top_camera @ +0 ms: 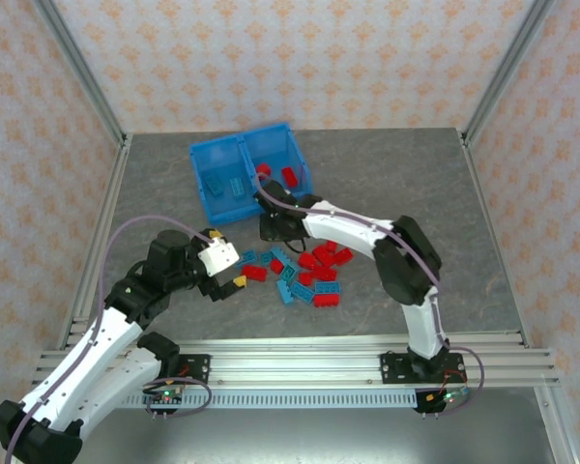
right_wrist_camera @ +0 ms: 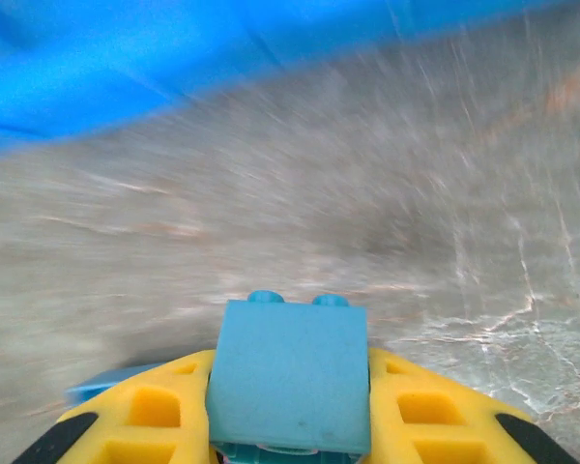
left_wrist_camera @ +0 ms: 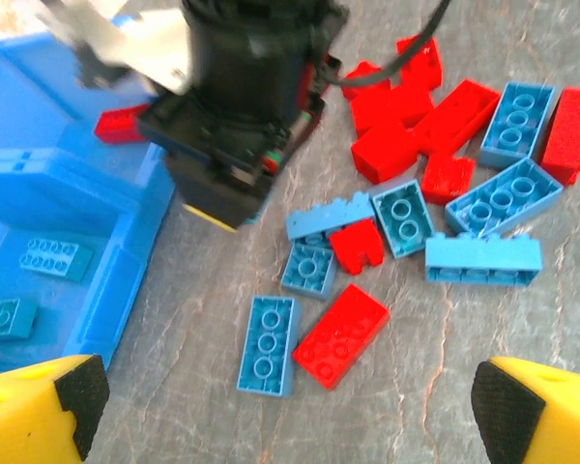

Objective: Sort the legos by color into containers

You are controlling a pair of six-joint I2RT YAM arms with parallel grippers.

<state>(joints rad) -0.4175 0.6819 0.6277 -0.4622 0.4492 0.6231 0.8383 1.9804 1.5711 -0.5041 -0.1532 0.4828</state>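
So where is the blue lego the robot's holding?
In the right wrist view, the teal lego is pinched between the right arm's yellow fingers. It is over the grey table, close to the blue bin.

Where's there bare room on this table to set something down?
Bare tabletop lies right of the blue bin and left of it. Crowded: the lego pile mid-table, with the open left gripper and the right gripper, holding a teal brick, beside it.

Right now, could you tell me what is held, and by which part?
Right gripper pinches a teal lego by its sides; left gripper is empty.
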